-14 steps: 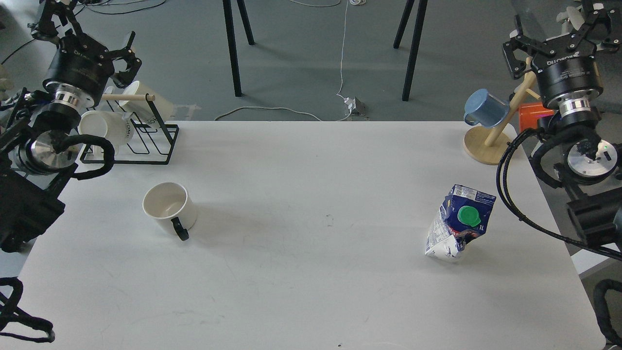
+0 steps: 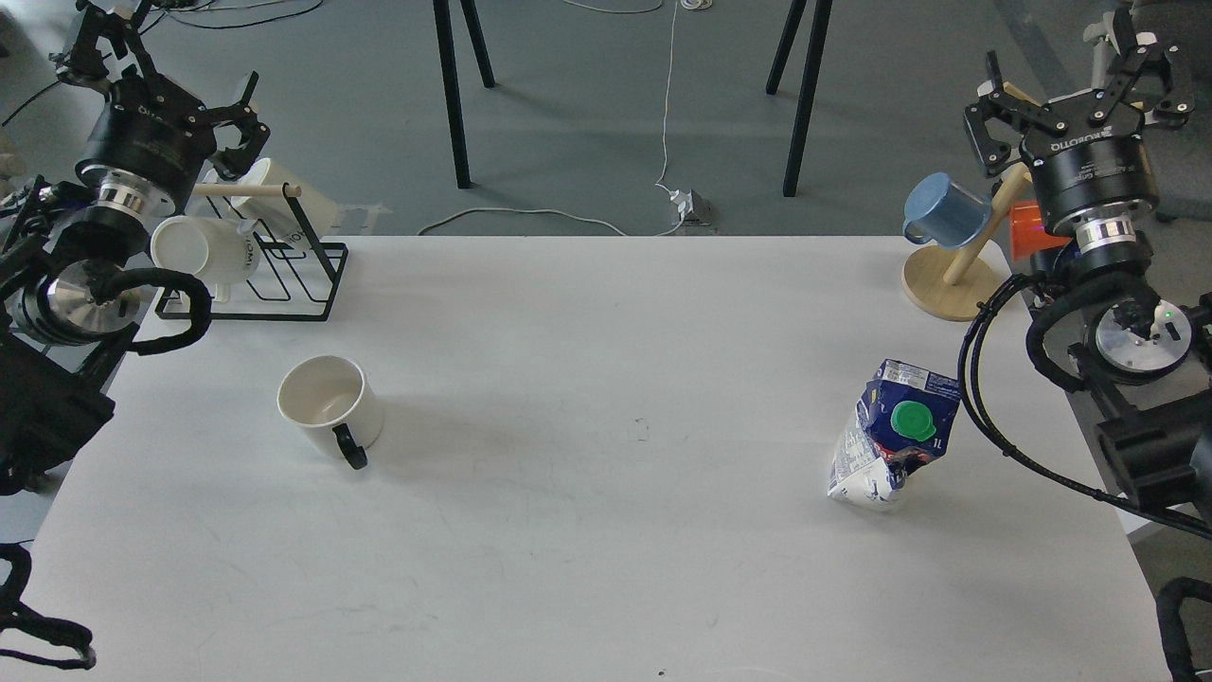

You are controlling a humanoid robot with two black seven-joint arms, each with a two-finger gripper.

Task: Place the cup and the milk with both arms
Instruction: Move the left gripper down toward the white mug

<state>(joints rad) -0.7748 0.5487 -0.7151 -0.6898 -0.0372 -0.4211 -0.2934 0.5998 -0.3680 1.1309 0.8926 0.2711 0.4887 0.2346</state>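
A white cup (image 2: 329, 403) with a black handle stands upright on the left part of the white table (image 2: 587, 530). A crumpled blue and white milk carton (image 2: 895, 434) with a green cap stands on the right part. My left gripper (image 2: 156, 71) is open and empty, high at the far left, above and behind the cup. My right gripper (image 2: 1075, 80) is open and empty, high at the far right, behind the carton. Both are well apart from their objects.
A black wire rack (image 2: 260, 260) with white mugs stands at the table's back left corner. A wooden mug tree (image 2: 956, 275) with a blue mug (image 2: 942, 210) stands at the back right corner. An orange mug hangs on it.
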